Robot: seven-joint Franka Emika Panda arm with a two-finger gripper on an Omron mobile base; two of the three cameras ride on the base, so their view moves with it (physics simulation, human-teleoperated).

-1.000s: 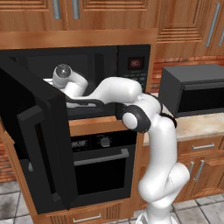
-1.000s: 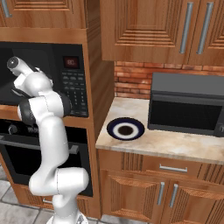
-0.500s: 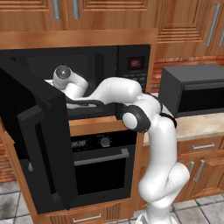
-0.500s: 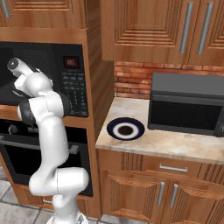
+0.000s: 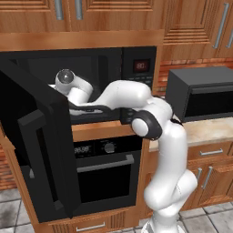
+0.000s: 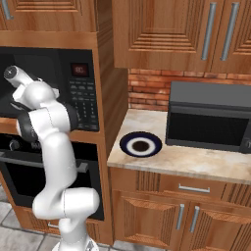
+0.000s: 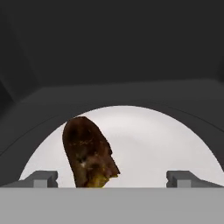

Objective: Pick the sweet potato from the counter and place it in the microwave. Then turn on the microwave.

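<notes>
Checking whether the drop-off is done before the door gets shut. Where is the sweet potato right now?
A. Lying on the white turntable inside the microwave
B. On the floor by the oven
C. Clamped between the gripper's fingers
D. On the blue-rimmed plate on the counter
A: in the hand view the sweet potato lies on the white turntable inside the microwave, with the open gripper standing apart on either side of it.

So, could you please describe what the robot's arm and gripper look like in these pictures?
The arm is glossy white, built of rounded tubular segments with dark grey to black rings at the joints and a round grey cap at one end of a link. A thin dark band runs along the forearm. The gripper shows two small, blocky dark grey fingertips.
</notes>
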